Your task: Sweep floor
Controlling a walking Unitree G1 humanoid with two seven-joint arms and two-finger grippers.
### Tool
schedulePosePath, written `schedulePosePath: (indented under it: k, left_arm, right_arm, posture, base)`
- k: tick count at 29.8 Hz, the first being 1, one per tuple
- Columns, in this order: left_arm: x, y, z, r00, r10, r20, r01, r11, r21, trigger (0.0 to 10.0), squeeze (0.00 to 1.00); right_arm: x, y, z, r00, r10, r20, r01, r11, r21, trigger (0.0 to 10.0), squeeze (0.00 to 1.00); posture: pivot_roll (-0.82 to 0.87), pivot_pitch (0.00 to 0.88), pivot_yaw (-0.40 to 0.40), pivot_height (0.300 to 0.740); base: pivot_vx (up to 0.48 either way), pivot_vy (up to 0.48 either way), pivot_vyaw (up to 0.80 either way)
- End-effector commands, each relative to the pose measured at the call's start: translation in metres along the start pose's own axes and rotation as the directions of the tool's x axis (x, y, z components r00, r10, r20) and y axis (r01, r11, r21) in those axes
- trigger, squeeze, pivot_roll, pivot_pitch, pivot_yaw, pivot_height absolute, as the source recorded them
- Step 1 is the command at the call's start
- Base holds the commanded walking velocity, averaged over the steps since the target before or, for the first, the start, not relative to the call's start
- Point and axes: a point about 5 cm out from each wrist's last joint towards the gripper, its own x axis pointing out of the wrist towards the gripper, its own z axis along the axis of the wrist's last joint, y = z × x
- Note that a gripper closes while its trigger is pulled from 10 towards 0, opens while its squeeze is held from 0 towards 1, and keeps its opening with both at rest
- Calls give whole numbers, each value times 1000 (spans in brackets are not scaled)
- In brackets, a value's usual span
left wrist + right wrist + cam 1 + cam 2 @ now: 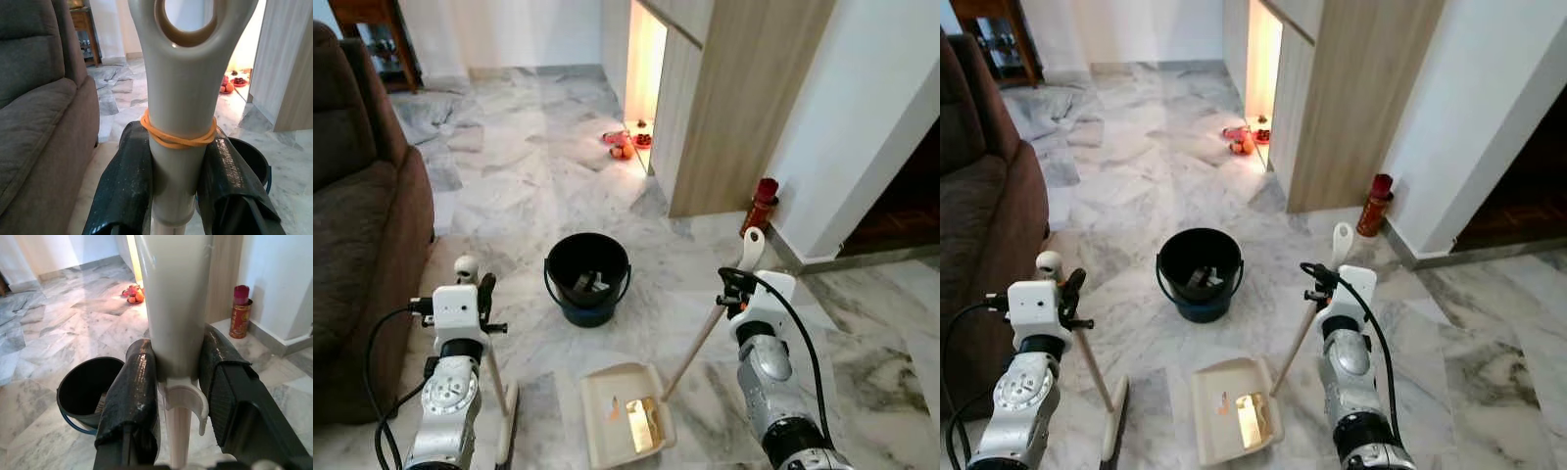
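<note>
Far left: brown sofa [357,245] along the marble floor [509,157].

Left end effector [178,186] is clenched on the cream grip of the broom [499,392], an orange rubber band [178,139] just above the fingers [124,191]. The stick slants down to a head on the near floor. It looks light and stiff, the plastic smooth (slip risk); holding high gives reach but weak leverage.

Centre: black bucket [588,277] beyond the dustpan [625,411], which lies flat with scraps inside.

Right end effector [178,401] is clamped on the dustpan handle [705,328]. Likely light, prone to tip.

Far right: red canister [761,206] by the wall.
</note>
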Motion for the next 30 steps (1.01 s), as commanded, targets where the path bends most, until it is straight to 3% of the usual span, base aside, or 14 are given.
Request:
schedulePosePath:
  k: [1,30]
  left_arm:
    - [3,-2,8,999,-9,37,9,1000,12,10000,0]
    - [5,-5,9,999,-8,42,7,1000,9,10000,0]
  right_arm:
    - [5,-1,12,999,6,44,-6,1000,-12,10000,0]
    - [7,9,16,996,73,50,-72,997,-25,10000,0]
  posture:
    - [124,0,-37,740]
    - [122,0,-38,740]
  base:
    - [244,0,0]
    - [234,0,191]
